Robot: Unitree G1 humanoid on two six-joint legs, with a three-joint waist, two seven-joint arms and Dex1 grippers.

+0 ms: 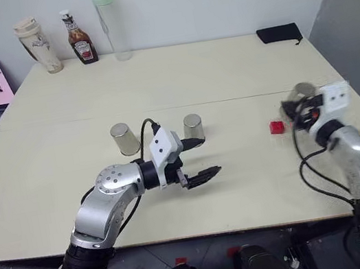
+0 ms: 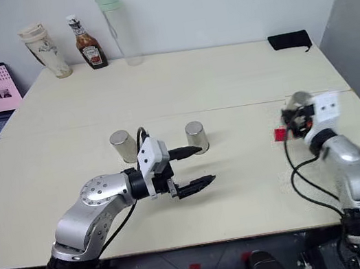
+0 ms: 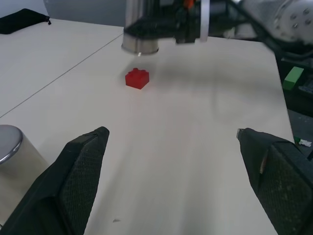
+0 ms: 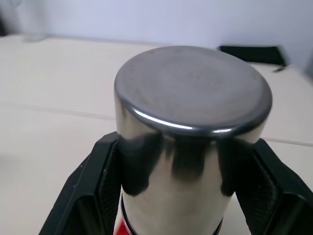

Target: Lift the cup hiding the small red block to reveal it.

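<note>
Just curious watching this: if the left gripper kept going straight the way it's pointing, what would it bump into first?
Probably the small red block, which lies on the bare table ahead of the open left gripper. Depth is hard to judge, so it might pass above it.

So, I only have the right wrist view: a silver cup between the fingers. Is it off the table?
Observer: It looks so. In the left wrist view the cup in the right gripper hangs above the table.
Operator: Is the block out?
Observer: Yes, the small red block lies uncovered on the table near that cup.
Operator: Any other cups?
Observer: Two more cups stand upside down by the open left gripper.
</note>
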